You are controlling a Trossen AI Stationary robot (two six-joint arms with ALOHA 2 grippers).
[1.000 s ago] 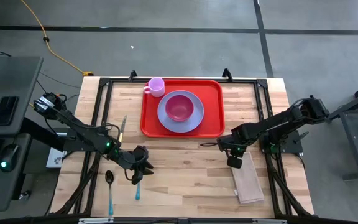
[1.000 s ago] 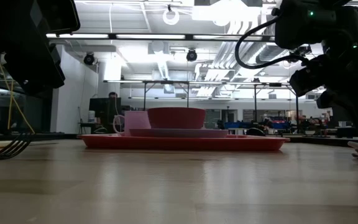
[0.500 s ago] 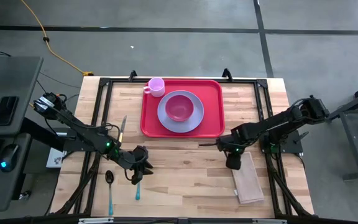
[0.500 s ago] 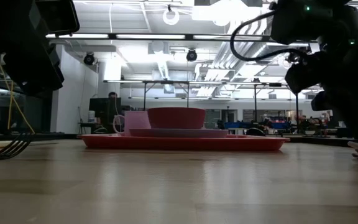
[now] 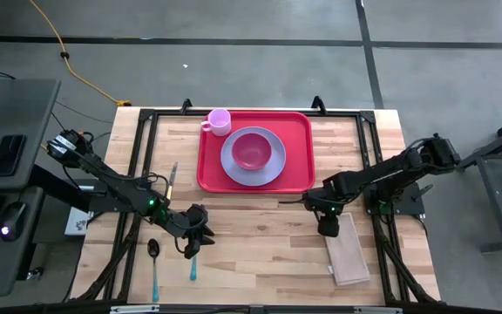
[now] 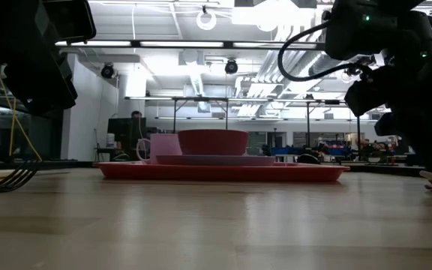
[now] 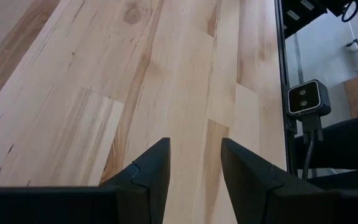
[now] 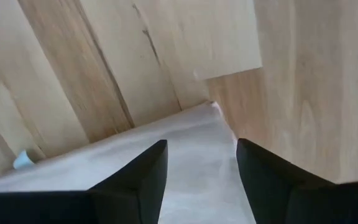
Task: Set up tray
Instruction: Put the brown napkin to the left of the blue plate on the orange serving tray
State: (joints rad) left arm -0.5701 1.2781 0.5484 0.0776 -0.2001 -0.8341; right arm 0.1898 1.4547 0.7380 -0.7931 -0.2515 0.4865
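Fingers (image 8: 263, 180) on my right arm stand open above the napkin (image 5: 348, 253), apart from the tray (image 5: 301, 150); my left fingers (image 7: 151, 177) gape too. One tray, one plate (image 5: 231, 166), one bowl (image 5: 253, 150), one cup (image 5: 219, 120)

A round lavender plate (image 5: 253, 157) carries a dark pink bowl (image 5: 252, 150) at its centre. A pink cup (image 5: 219, 121) stands just beside the plate, toward the far left. A knife (image 5: 172, 180) lies on the bare wooden table (image 5: 260, 235) near its left side. Nearer the front edge lie a spoon (image 5: 153, 262) with a blue handle and, just to its right, a second blue-handled utensil (image 5: 193, 266). A tan napkin (image 5: 348, 250) lies flat at the front right. Beside the table, a desk (image 5: 11, 187) holds a keyboard and a mouse.
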